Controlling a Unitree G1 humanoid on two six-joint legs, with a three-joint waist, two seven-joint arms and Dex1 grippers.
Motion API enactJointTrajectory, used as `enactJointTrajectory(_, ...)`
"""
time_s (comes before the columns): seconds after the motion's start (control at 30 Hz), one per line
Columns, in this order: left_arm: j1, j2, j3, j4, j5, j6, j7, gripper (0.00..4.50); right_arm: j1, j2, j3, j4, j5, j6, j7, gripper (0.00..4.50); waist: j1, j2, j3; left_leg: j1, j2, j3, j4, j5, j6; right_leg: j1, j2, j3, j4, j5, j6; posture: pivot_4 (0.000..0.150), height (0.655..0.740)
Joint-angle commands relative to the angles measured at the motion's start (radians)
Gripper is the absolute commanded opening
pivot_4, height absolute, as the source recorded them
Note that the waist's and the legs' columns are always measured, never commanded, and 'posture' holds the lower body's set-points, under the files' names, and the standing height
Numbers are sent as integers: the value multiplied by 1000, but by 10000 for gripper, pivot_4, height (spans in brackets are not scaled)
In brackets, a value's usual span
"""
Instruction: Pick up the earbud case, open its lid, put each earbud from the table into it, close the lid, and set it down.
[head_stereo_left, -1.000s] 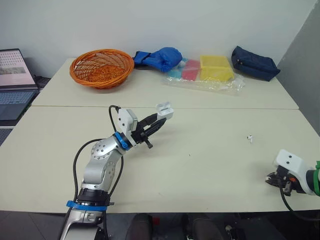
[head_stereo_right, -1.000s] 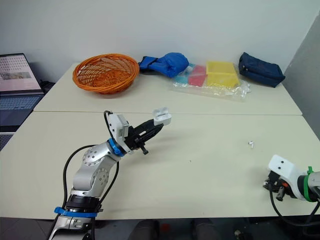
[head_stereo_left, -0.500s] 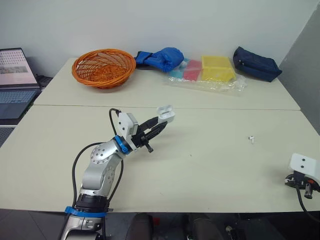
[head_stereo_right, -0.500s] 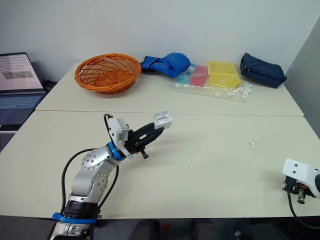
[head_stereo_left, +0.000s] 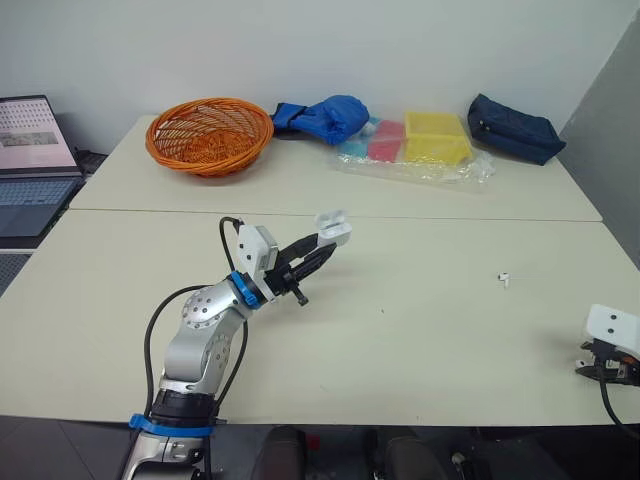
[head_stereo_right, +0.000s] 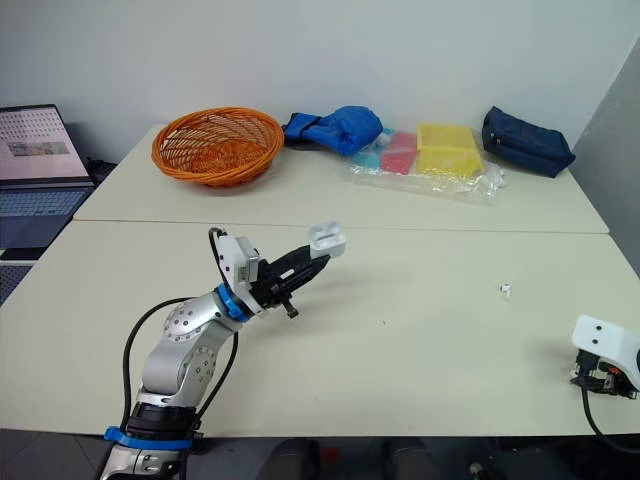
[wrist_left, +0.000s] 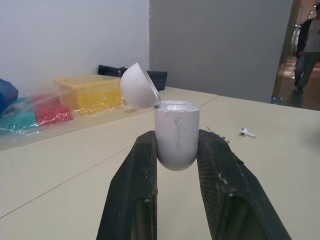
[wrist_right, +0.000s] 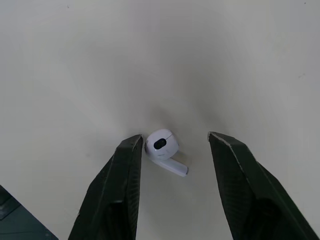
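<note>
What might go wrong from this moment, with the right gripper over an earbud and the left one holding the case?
1. The earbud lies off-centre in the open right gripper, close to one side and near the edge of the table; closing may push it off.
2. The left gripper holds the earbud case only by its rounded body, lid open; pressing an earbud in might tilt it.

You can see that the white plastic earbud case (wrist_left: 176, 132) is smooth and faintly glossy, its shell marked with grey scuffs. The left pincer (wrist_left: 177, 145) has matt black plastic fingers (wrist_left: 136, 192), scratched along their edges; the right pincer (wrist_right: 175, 142) has the same finish. The small white plastic earbud (wrist_right: 162, 146) shines. Your cream tabletop (head_stereo_left: 430, 330) is matt and smooth. You also have an orange woven wicker basket (head_stereo_left: 208, 133), a crinkled clear plastic bag (head_stereo_left: 410, 162) and a navy cloth pouch (head_stereo_left: 510, 126).
</note>
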Motion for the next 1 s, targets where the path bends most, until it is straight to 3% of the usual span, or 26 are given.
enactJointTrajectory(0.03, -1, -5, -2, -58, -15, 4, 10, 7613, 38, -21, -16, 5, -24, -9, 34, 21044, 1, 0, 0, 0, 0, 0, 0, 0, 0, 0, 0, 0, 0, 0, 0, 1500, 7400)
enactJointTrajectory(0.3, 15, -20, -12, -66, -13, 9, 13, 7613, 120, -72, -70, -57, -57, -68, 89, 21044, 3, 0, 0, 0, 0, 0, 0, 0, 0, 0, 0, 0, 0, 0, 0, 1500, 7400)
enactJointTrajectory(0.63, 17, -14, -6, -62, -15, 9, 15, 7613, -47, -53, 37, -22, -113, -102, 78, 21044, -5, 1, 0, 1, 0, 1, 0, 0, 0, -1, 0, 1, 2, 0, 0, 1500, 7400)
enactJointTrajectory(1.0, 33, -16, -7, -75, -13, 6, 24, 7613, -103, -55, 70, -6, -112, -80, 114, 21044, -5, 1, 0, 2, 0, 1, 0, 0, 0, 0, 0, 1, 3, 0, 0, 1500, 7400)
